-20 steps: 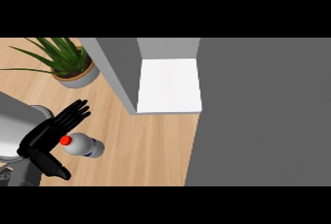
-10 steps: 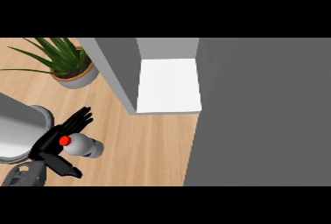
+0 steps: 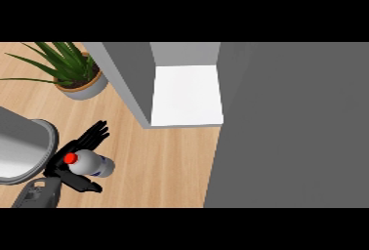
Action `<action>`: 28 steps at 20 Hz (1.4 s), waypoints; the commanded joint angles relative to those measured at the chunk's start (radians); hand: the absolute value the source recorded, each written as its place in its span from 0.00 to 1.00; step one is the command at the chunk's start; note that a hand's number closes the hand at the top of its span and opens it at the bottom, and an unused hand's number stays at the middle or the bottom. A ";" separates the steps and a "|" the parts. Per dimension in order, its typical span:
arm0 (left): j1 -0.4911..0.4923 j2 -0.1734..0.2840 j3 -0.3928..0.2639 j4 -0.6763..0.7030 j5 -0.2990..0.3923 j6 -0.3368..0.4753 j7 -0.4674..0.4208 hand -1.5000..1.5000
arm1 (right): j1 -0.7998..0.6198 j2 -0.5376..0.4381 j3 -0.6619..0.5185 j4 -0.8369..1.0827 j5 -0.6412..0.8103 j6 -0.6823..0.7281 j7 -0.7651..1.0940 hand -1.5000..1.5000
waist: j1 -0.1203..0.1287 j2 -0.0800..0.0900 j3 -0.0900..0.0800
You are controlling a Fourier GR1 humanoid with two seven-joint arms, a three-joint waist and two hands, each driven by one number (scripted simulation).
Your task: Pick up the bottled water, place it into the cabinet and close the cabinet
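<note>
1 bottled water (image 3: pixel 92 164), 1 hand (image 3: pixel 81 144), 1 cabinet (image 3: pixel 186 95)

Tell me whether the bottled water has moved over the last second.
No. The bottled water, by the left hand, has stayed in the same spot on the floor.

You see one hand (image 3: pixel 81 146) near the left edge of the head view: it is matte black all over, with slim, segmented fingers (image 3: pixel 96 133) and a thicker, blocky thumb (image 3: pixel 85 184). Its forearm (image 3: pixel 37 194) shows at the lower left as a dark grey casing with a lighter grey outline along its edge. To the left, you also see a big, smooth, light grey rounded shell (image 3: pixel 20 152) with a darker rim.
</note>
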 commanded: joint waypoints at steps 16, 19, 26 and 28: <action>-0.123 -0.056 -0.059 0.188 0.066 -0.190 -0.074 1.00 | 0.064 -0.057 -0.096 -0.119 -0.055 -0.002 -0.003 0.00 | 0.002 0.001 0.002; -0.118 -0.093 -0.063 0.204 0.085 -0.192 -0.072 1.00 | 0.118 -0.043 -0.069 -0.110 -0.038 -0.007 -0.057 0.00 | -0.002 0.000 0.002; -0.029 -0.073 -0.164 0.039 -0.001 -0.069 -0.307 1.00 | 0.129 -0.062 -0.130 -0.129 -0.060 0.013 -0.053 0.00 | 0.013 -0.004 0.002; -0.096 -0.119 -0.160 0.079 0.021 -0.052 -0.238 1.00 | 0.142 -0.078 -0.164 -0.121 -0.099 0.039 -0.064 0.00 | 0.005 -0.001 0.002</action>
